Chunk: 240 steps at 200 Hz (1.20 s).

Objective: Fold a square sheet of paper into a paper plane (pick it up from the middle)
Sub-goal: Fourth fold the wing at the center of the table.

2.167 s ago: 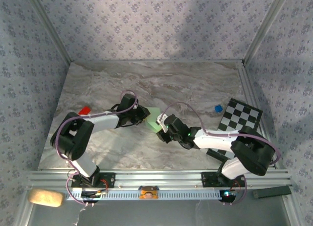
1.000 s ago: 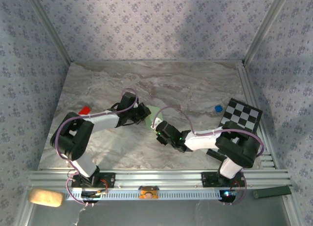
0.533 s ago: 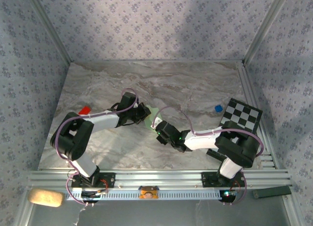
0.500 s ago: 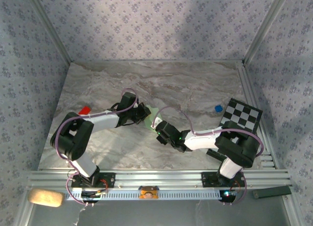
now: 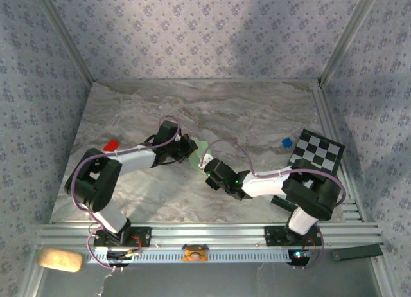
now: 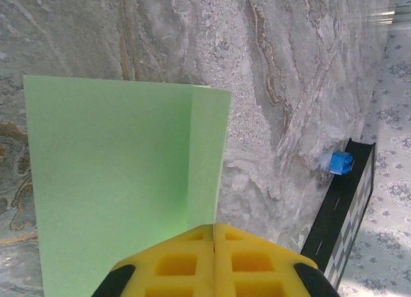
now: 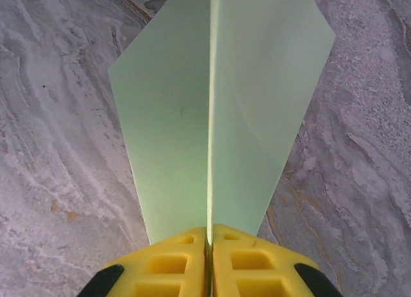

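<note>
Pale green sheet of paper (image 7: pixel 212 117), grey-veined marble table (image 5: pixel 257 110), black-and-white checkered board (image 5: pixel 316 154), blue block (image 5: pixel 286 143).

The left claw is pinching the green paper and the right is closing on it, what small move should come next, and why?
Probably draw the right claw along the centre crease to sharpen it. It is closing on the thin light green paper sheet at the crease's near end, both halves splay apart ahead of it, and the left claw, shut on the sheet, can anchor it.

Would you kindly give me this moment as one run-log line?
stage: folding | left pincer: shut on green paper | right pincer: closing on green paper at its centre crease
</note>
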Available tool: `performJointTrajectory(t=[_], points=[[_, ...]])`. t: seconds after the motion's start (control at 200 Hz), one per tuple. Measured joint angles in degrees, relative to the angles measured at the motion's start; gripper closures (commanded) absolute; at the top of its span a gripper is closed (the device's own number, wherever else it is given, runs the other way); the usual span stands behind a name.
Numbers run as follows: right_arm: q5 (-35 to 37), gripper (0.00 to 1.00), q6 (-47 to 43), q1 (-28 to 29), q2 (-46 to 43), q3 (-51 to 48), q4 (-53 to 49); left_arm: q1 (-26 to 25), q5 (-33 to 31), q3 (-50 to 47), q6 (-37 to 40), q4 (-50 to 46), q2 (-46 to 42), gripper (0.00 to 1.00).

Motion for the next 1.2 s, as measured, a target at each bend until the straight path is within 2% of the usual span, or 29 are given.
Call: performJointTrajectory(t=[0.205, 0.38, 0.55, 0.715, 0.89, 1.199], points=[[-0.04, 0.99, 0.79, -0.26, 0.00, 0.00, 0.13, 0.07, -0.17, 0.00, -0.07, 0.00, -0.07, 0.93], [-0.74, 1.00, 1.57, -0.92, 0.09, 0.00, 0.24, 0.39, -1.44, -0.02, -0.35, -0.55, -0.37, 0.81], [-4.33, 1.00, 3.30, -2.75, 0.11, -0.02, 0.57, 1.20, -2.43, -0.33, -0.07, -1.42, -1.60, 0.62], [-7.65, 1.00, 4.15, -4.02, 0.11, -0.02, 1.60, 1.95, -2.56, -0.35, 0.02, -2.38, -1.68, 0.58], [-9.16, 1.00, 4.28, -4.24, 0.11, -0.02, 1.60, 2.54, -2.32, -0.33, 0.20, -3.26, -1.66, 0.60], [-9.53, 0.94, 4.26, -4.28, 0.11, -0.26, 2.14, 2.60, -1.90, 0.44, 1.05, -5.84, -1.51, 0.88]])
